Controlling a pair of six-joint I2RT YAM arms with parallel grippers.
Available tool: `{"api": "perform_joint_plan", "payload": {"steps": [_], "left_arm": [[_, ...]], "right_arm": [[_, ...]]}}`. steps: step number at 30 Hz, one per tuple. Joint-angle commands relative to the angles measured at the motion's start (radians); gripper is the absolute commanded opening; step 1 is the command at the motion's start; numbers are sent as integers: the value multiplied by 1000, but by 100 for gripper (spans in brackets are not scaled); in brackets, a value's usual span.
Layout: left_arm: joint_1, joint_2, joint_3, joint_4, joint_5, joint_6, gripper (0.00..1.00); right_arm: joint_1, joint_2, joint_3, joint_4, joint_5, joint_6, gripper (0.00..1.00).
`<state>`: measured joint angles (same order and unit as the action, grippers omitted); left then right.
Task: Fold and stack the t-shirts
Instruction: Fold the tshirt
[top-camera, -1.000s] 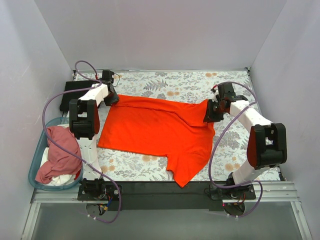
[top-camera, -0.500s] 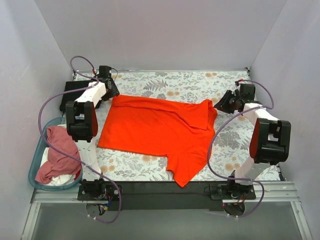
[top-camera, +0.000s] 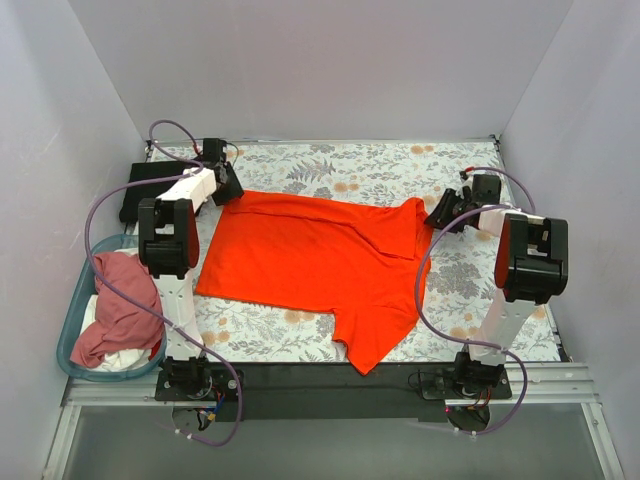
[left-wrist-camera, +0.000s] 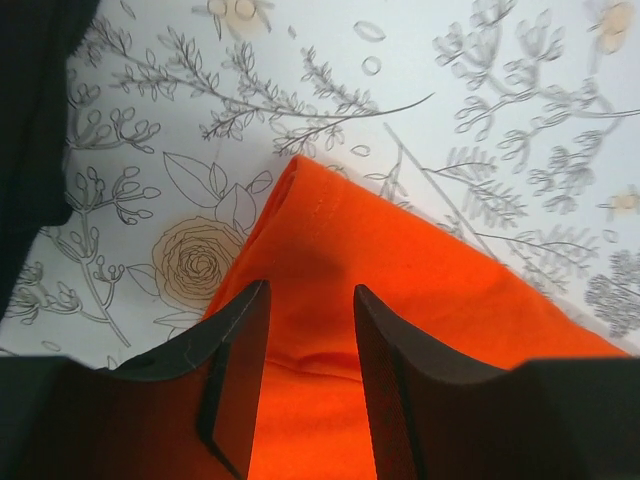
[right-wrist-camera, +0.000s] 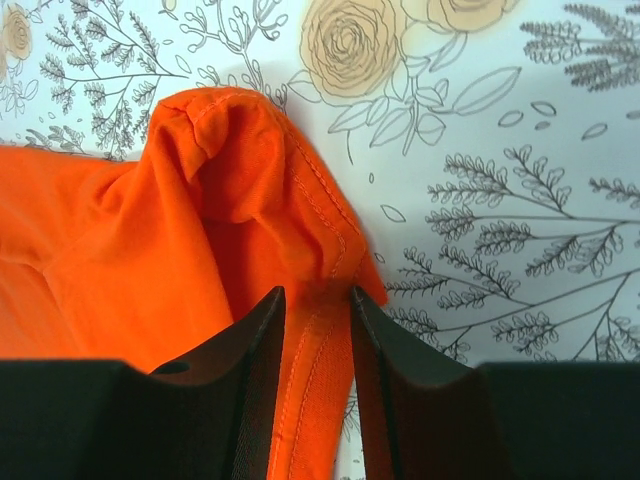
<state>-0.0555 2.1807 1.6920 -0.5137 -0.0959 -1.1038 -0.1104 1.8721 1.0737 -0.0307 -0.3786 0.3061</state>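
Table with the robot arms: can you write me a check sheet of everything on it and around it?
Surface: table with a flower-print cover.
Job's things: orange-red t-shirt spread out, with a fold near its right end; pink t-shirt and white t-shirt heaped in the basket; black cloth at the far left.
Clutter: teal basket at the left side.
Grippers: left gripper open over the orange-red shirt's far left corner; right gripper open over its far right corner.
Cables: purple cables loop beside both arms.
Surroundings: plain pale walls on three sides.
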Motion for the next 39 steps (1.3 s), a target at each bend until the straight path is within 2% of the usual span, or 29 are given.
{"api": "perform_joint_plan", "payload": {"steps": [1,3,5,6,7,9,13,17,20,21,24,29,35,39], "left_arm": [[0,22,-32,10,-8,1,37],[0,34,-44,15,-21,-2,36],[0,42,-57,15,-47,-5,36],[2,48,-61,14,-54,-13,35],[2,51,-64,11,-73,-16,34],[3,57,-63,-2,-93,-25,34],[6,60,-57,-32,-125,-42,34],[6,48,-69,-33,-99,-48,34],[6,41,-74,-20,-64,-50,36],[6,37,-77,-13,-42,-50,36],[5,34,-80,0,-24,-45,37],[3,25,-92,3,-13,-48,39],[3,-10,-147,32,-15,-48,42],[3,-16,-158,40,-21,-44,43]], "right_arm": [[-3,35,42,54,-23,-48,39],[-5,53,40,52,-22,-50,35],[-11,58,34,51,-10,-39,21],[-17,58,25,51,15,-32,9],[-34,58,19,51,27,-21,5],[-57,55,5,49,75,8,1],[-120,56,3,48,119,54,1],[-141,48,32,38,87,48,1],[-135,26,45,35,14,54,12],[-129,6,46,35,0,56,21],[-94,-40,49,34,-37,62,30],[-18,-85,52,41,-65,79,30],[21,-24,80,75,-138,105,30],[41,12,71,86,-109,106,30]]}}
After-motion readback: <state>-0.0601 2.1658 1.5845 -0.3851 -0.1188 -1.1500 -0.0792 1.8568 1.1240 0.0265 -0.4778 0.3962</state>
